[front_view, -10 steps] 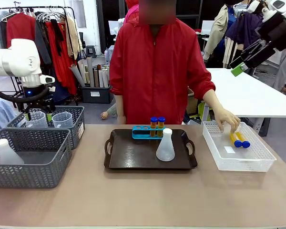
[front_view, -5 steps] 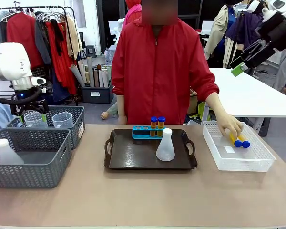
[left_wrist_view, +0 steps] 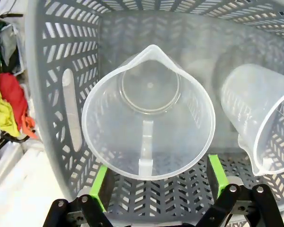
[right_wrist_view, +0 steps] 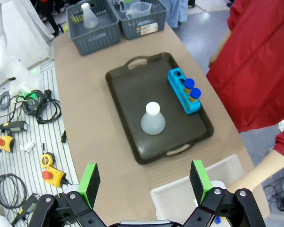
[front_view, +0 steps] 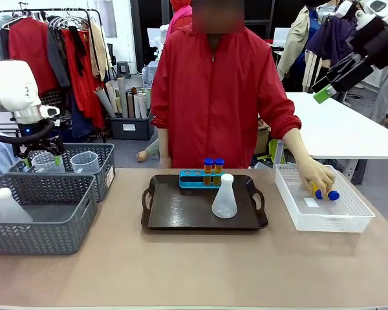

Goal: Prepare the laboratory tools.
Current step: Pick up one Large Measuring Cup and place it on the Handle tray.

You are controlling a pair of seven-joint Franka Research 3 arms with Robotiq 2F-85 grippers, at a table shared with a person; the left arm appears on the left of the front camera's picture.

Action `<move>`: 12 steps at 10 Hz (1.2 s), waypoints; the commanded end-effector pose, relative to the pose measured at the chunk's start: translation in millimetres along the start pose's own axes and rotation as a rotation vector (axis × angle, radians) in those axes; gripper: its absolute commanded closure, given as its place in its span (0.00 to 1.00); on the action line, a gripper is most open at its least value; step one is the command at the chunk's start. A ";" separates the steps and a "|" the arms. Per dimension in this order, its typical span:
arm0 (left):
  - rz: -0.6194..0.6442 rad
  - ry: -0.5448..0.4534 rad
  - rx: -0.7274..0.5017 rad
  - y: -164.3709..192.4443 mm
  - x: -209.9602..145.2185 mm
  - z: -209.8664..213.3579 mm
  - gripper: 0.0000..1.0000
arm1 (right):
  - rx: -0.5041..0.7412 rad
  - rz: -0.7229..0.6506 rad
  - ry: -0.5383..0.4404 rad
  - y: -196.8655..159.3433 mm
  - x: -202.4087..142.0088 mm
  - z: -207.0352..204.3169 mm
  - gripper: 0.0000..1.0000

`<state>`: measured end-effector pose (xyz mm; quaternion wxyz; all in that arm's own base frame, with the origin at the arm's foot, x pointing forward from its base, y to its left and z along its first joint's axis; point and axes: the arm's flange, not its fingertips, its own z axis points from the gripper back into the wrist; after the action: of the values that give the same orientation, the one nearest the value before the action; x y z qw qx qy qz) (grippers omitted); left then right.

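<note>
Wide-open, empty left pincer (left_wrist_view: 156, 182) has moved over the clear plastic beaker (left_wrist_view: 149, 118) inside the grey mesh basket (left_wrist_view: 61, 71); pickup likely next.

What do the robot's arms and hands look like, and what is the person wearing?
The left arm is smooth, round and white, with a black cable running to its wrist. The left hand and right hand are black, each with two fingers tipped with bright green pads. The person's sleeve is red, from a zipped jacket.
</note>
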<state>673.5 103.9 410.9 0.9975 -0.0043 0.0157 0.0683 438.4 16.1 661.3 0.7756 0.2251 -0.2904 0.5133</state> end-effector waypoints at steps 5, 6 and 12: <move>-0.052 -0.069 0.082 5.4 -2.0 -17.2 0.19 | 0.002 0.011 -0.007 0.9 1.3 0.3 0.00; -0.054 -0.079 0.082 5.8 -3.2 -14.2 0.39 | 0.002 0.011 -0.007 0.9 1.3 0.3 0.00; -0.047 -0.076 0.077 5.0 -3.9 -11.8 1.00 | 0.002 0.011 -0.007 0.9 1.3 0.3 0.00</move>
<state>679.1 108.1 399.1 0.9983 0.0310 -0.0145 0.0465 438.4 16.1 661.3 0.7756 0.2251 -0.2904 0.5133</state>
